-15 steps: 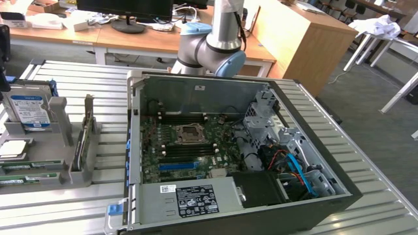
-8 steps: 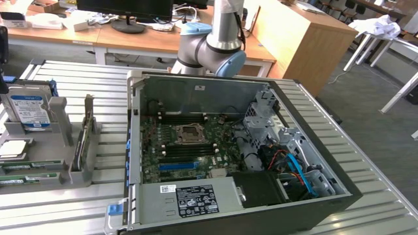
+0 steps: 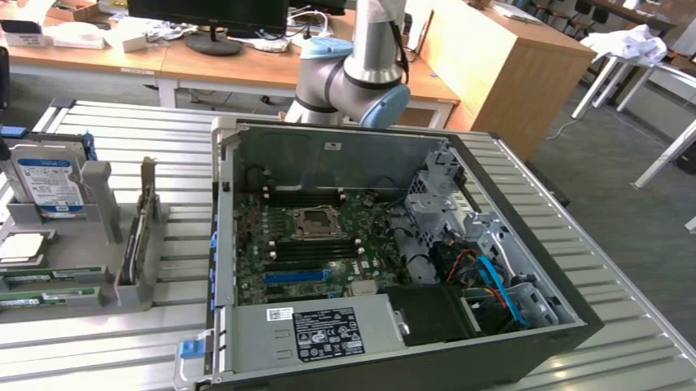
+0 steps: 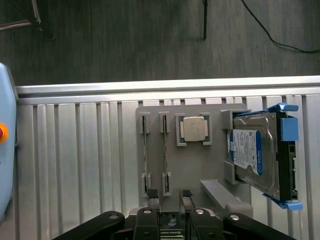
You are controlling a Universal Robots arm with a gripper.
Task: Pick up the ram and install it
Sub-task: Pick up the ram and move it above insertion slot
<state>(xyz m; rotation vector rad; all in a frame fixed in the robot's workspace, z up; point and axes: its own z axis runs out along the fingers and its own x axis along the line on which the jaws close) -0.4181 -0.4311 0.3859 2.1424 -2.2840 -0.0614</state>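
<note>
We find no brand name that can be read. The hard drive (image 4: 252, 150), held in blue brackets, carries a white and blue label, and the power supply (image 3: 315, 330) carries a black and white label beside a smaller white sticker. The print on all of these is too fine to make out. In the wrist view, the claw (image 4: 169, 197) hangs released above the near edge of the grey fixture (image 4: 200, 165), its fingers (image 4: 186, 199) apart with nothing between them. The ram (image 4: 165, 155) stands on edge in a slot of that fixture, clear of the claw. A second stick (image 4: 145, 155) sits in the slot just beside it. A square processor chip (image 4: 194, 128) lies in its own recess between the ram and the hard drive. The exterior view adds the open computer case (image 3: 223, 244), lying on the slatted metal bench (image 3: 120, 138) at the exterior view's right of the fixture. Inside the case we see the motherboard (image 3: 315, 244) with a blue slot (image 3: 296, 277), and orange and blue cables near the drive bays. The arm (image 3: 364, 73) rises behind the case, and wooden desks and a monitor stand beyond it.
</note>
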